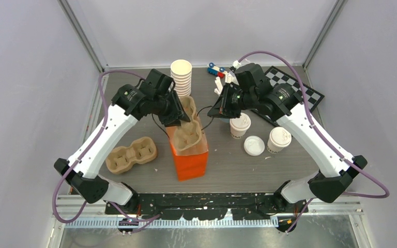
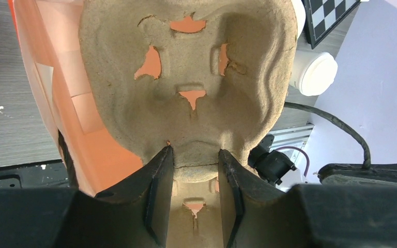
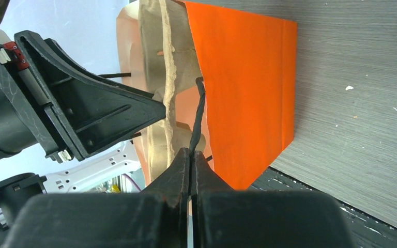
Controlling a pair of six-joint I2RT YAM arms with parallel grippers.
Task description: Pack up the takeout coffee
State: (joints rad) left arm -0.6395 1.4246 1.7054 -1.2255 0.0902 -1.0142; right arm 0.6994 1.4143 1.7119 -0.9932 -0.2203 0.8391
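Note:
Two takeout coffee cups stand right of centre, one lidded (image 1: 240,124) and one farther right (image 1: 279,139); one shows in the left wrist view (image 2: 314,72). An orange paper bag (image 1: 191,160) stands open mid-table. My left gripper (image 1: 178,118) (image 2: 195,152) is shut on the middle ridge of a brown pulp cup carrier (image 1: 188,129) (image 2: 186,77), held tilted in the bag's mouth. My right gripper (image 1: 213,111) (image 3: 192,154) is shut on the bag's black cord handle (image 3: 199,113), beside the bag (image 3: 248,88) and carrier (image 3: 160,51).
A round white lid (image 1: 253,145) lies between the two cups. A second pulp carrier (image 1: 132,155) lies at the left. A stack of lidless cream cups (image 1: 181,77), small toys (image 1: 217,70) and a checkerboard (image 1: 294,90) sit at the back.

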